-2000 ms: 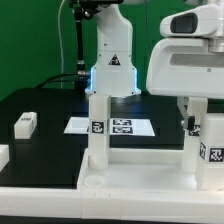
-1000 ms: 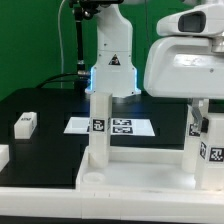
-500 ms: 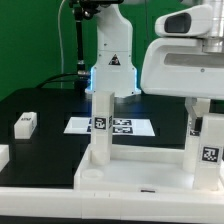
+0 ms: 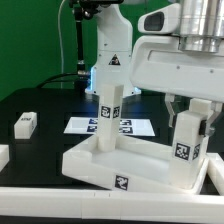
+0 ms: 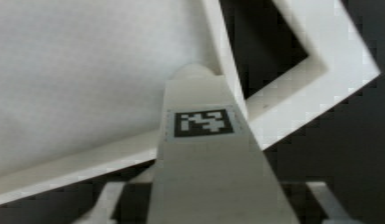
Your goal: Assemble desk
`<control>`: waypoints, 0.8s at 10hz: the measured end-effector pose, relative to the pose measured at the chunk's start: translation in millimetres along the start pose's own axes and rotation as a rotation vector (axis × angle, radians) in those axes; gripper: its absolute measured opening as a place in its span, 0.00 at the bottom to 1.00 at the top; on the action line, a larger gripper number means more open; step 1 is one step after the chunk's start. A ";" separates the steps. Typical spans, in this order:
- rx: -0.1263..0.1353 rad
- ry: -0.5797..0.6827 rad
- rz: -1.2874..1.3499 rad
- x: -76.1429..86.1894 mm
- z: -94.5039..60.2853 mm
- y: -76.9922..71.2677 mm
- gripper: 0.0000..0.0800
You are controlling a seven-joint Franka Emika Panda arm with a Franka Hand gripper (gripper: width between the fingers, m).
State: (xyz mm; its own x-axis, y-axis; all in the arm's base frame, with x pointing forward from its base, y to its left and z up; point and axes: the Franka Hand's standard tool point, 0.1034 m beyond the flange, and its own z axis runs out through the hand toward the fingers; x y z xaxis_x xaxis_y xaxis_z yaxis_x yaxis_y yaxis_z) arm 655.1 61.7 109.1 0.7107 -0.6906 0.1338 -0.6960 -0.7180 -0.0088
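A: Which step are we at?
B: Seating a leg (image 4: 184, 142) in the desk panel's (image 4: 105, 168) corner, the exterior view's right (panel sits askew). Jaws half-closed, gripping that leg.
A: Next?
B: Probably we let go of it.

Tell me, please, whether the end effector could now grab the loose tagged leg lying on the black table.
Probably not yet: the end effector seems clamped on a leg standing in the desk panel. The loose leg itself lies uncovered, apart from them.
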 end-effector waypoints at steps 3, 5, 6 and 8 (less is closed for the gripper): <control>-0.001 0.002 0.006 0.9 0.9 0.8 0.68; 0.005 -0.013 -0.007 -3.0 -12.9 0.7 0.78; 0.024 -0.021 -0.022 -5.5 -27.8 7.1 0.80; 0.064 -0.025 -0.082 4.0 -60.9 27.8 0.81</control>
State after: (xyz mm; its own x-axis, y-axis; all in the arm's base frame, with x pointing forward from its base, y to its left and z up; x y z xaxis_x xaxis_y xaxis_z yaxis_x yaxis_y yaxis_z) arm 632.3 44.2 169.7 0.7680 -0.6306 0.1119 -0.6280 -0.7758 -0.0622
